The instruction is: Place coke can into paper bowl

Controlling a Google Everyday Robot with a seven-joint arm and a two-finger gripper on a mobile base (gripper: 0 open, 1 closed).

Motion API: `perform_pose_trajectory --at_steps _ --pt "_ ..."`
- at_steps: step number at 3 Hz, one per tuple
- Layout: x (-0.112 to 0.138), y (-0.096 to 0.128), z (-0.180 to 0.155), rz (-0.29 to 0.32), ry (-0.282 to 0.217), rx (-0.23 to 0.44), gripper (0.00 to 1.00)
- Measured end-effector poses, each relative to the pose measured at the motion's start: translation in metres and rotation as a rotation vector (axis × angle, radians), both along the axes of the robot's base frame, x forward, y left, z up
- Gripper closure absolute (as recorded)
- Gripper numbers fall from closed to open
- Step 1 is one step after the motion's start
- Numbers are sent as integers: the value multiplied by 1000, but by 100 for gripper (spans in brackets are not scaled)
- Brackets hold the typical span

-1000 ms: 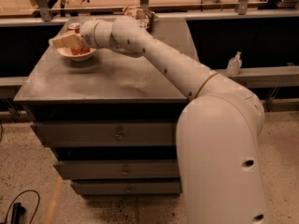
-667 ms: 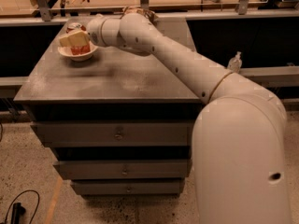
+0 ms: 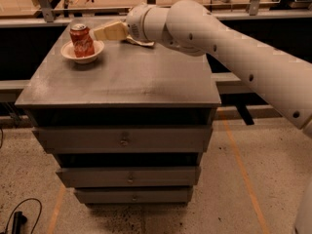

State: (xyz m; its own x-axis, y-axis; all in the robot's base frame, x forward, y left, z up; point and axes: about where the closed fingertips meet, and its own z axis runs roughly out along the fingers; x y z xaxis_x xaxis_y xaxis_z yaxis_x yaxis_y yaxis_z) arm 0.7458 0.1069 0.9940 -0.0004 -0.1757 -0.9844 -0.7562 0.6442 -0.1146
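Note:
The red coke can (image 3: 81, 40) stands upright inside the off-white paper bowl (image 3: 97, 48) at the back left of the grey cabinet top. My gripper (image 3: 96, 33) hovers just to the right of the can, level with its upper half and pointing left at it. It is open, holds nothing, and stands slightly apart from the can. The white arm reaches in from the right.
A snack bag (image 3: 141, 43) lies on the cabinet top (image 3: 122, 77) behind the gripper, mostly hidden by the arm. The cabinet has several drawers (image 3: 124, 139) in front. A workbench with a metal rail (image 3: 44, 4) runs behind. A black cable (image 3: 17, 218) lies on the floor at left.
The gripper was around the can at the bowl. It has drawn back to the right, leaving the can upright in the bowl.

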Motion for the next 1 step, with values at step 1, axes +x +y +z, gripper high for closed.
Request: perform_pose_trajectory --at_steps 1 --pt "0 0 0 0 0 0 0"
